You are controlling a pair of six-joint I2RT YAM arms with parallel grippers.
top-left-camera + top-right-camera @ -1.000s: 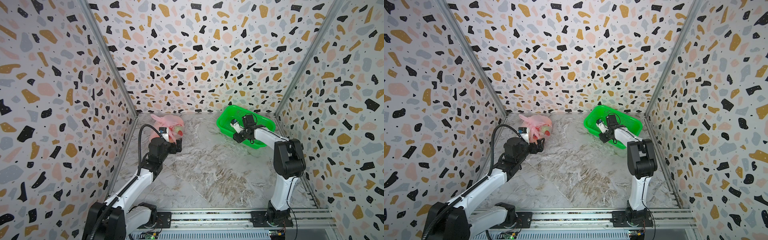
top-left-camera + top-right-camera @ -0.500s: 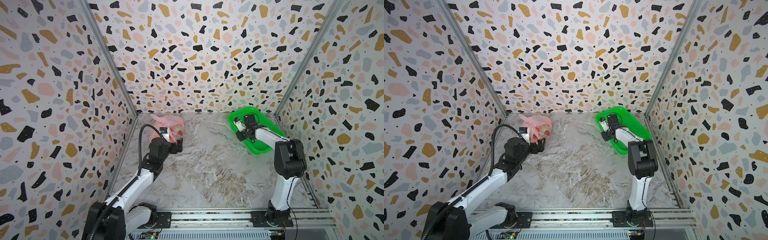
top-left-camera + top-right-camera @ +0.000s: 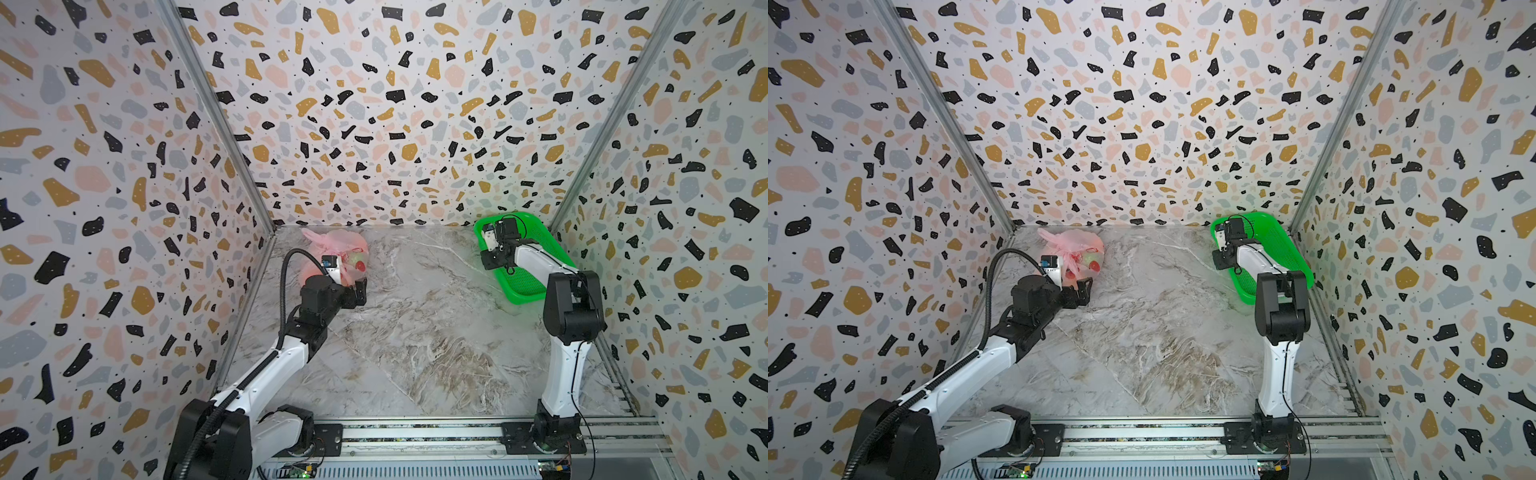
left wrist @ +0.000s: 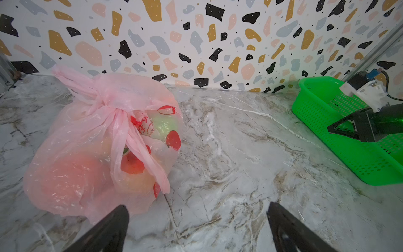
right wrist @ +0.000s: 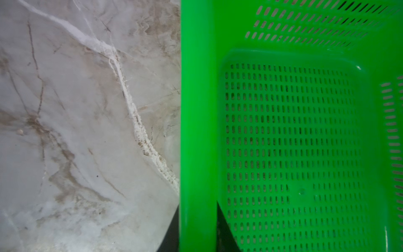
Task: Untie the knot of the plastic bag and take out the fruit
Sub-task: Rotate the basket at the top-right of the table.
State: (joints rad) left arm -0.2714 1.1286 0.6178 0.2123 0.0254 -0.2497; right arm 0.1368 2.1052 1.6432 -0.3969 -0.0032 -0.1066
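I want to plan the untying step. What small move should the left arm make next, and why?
Probably ease the left gripper forward and up toward the knot. Its jaws stand wide open just short of the pink plastic bag, holding nothing, and the knot is still tied on the bag's far upper side. The right gripper is shut on the green basket rim, away from the bag.

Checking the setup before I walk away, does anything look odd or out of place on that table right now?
The green basket sits skewed against the right wall, and the right tool is clamped on its rim. The pink bag is knotted shut with the fruit inside. Nothing is spilled or torn.
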